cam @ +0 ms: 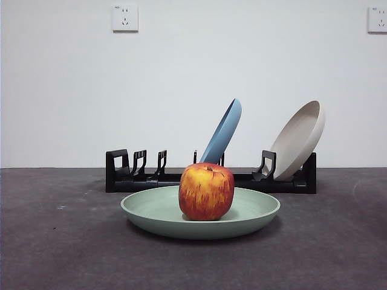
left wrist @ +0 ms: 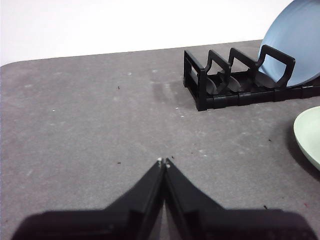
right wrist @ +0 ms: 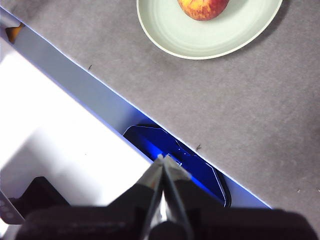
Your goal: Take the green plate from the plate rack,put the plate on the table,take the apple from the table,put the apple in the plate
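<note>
The green plate (cam: 254, 212) lies flat on the table (cam: 54, 241) in front of the plate rack (cam: 151, 178). The apple (cam: 206, 191) sits in the plate's middle. My left gripper (left wrist: 164, 162) is shut and empty, low over bare table, with the rack's end (left wrist: 220, 85) ahead of it and the green plate's rim (left wrist: 310, 137) off to one side. My right gripper (right wrist: 163, 159) is shut and empty, hanging over the table's edge, well away from the green plate (right wrist: 200, 42) and the apple (right wrist: 202, 7). Neither arm appears in the front view.
A blue plate (cam: 224, 130) leans in the rack's middle and a beige plate (cam: 299, 139) leans at its right end. The rack's left slots stand empty. A white wall with two sockets is behind. A dark blue object (right wrist: 197, 162) lies below the table's edge.
</note>
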Controlling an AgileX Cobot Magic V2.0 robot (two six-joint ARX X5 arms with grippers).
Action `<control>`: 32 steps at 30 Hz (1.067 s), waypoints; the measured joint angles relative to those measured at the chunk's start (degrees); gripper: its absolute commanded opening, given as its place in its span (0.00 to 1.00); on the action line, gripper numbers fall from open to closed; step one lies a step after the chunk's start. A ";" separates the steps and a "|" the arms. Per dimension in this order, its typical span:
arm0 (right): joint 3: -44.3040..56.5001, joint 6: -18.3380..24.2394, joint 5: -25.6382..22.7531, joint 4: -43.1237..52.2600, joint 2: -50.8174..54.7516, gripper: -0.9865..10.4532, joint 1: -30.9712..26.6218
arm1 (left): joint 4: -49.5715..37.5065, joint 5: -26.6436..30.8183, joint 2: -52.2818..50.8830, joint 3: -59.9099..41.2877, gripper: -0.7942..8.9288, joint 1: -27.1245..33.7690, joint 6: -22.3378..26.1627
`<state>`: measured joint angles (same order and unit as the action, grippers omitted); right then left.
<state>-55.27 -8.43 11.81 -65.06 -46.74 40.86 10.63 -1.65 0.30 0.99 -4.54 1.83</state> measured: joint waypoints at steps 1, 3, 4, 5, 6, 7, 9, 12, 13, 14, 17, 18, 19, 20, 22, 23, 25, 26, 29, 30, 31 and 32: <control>0.00 0.00 0.00 0.00 0.00 0.09 0.00 | 0.00 0.00 0.00 0.00 0.08 0.00 0.00; 0.00 0.00 -0.04 0.00 0.20 0.09 -0.09 | 0.00 0.00 0.00 0.00 0.08 0.00 0.00; 0.00 0.02 -0.04 0.02 0.59 0.09 -0.39 | 0.00 0.00 0.00 0.00 0.08 0.00 0.00; 0.00 0.15 -0.20 0.07 1.20 0.09 -0.70 | 0.00 0.00 0.00 0.00 0.08 0.00 0.00; 0.00 1.07 -0.83 0.24 2.23 0.09 -1.38 | 0.00 0.02 0.00 0.00 0.08 0.00 0.00; 0.00 2.16 -1.27 0.44 3.13 0.09 -2.27 | 0.00 0.02 0.00 0.00 0.08 0.00 0.00; 0.00 4.98 -1.33 2.29 5.49 0.09 -5.49 | 0.00 0.00 0.00 0.00 0.08 0.00 0.00; 0.79 7.02 -1.31 10.19 9.46 0.09 -12.13 | 0.00 0.00 0.00 0.00 0.08 0.00 0.00; 1.40 7.39 -1.31 12.90 10.80 0.09 -14.45 | 0.00 0.00 0.00 0.00 0.08 0.00 0.00; 2.36 7.69 -1.31 15.85 12.41 0.09 -17.38 | 0.00 0.00 0.00 0.00 0.08 0.00 0.00; 6.51 8.11 -1.33 23.39 17.31 0.09 -25.16 | 0.00 0.00 0.00 0.00 0.08 0.00 0.00; 8.37 8.26 -1.36 25.81 19.15 0.09 -27.63 | 0.00 0.00 0.00 0.00 0.08 0.00 0.02; 10.21 8.39 -1.33 28.15 20.63 0.09 -29.40 | 0.00 0.00 0.00 0.00 0.08 0.00 0.00; 12.33 8.46 -1.31 30.58 22.10 0.09 -30.93 | 0.00 0.00 0.00 0.00 0.08 0.00 0.00; 18.71 8.44 -1.31 36.63 25.94 0.09 -34.36 | 0.00 0.00 0.00 0.00 0.08 0.00 0.00; 21.57 8.37 -1.31 38.99 27.61 0.09 -35.45 | 0.00 0.00 0.00 0.00 0.08 0.00 0.00; 27.93 7.74 -1.33 44.37 31.12 0.09 -37.29 | 0.00 0.00 0.00 0.00 0.08 0.00 0.00; 31.19 7.23 -1.33 47.08 32.89 0.09 -37.88 | 0.00 0.00 0.00 0.00 0.08 0.00 0.00; 39.06 5.84 -1.42 53.05 37.05 0.09 -39.06 | 0.00 0.00 0.00 0.00 0.08 0.00 0.00; 41.83 5.46 -1.49 54.99 38.51 0.09 -39.41 | 0.00 0.00 0.00 0.00 0.08 0.00 0.00; 43.65 5.16 -1.51 55.89 39.47 0.09 -39.52 | 0.00 0.00 0.00 0.00 0.08 0.00 0.00; 45.62 4.94 -1.51 56.68 40.54 0.09 -39.69 | 0.00 0.00 0.00 0.00 0.08 0.00 0.00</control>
<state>-9.65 -3.49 10.31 -8.38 -6.20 1.17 10.63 -1.65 0.30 0.99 -4.54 1.83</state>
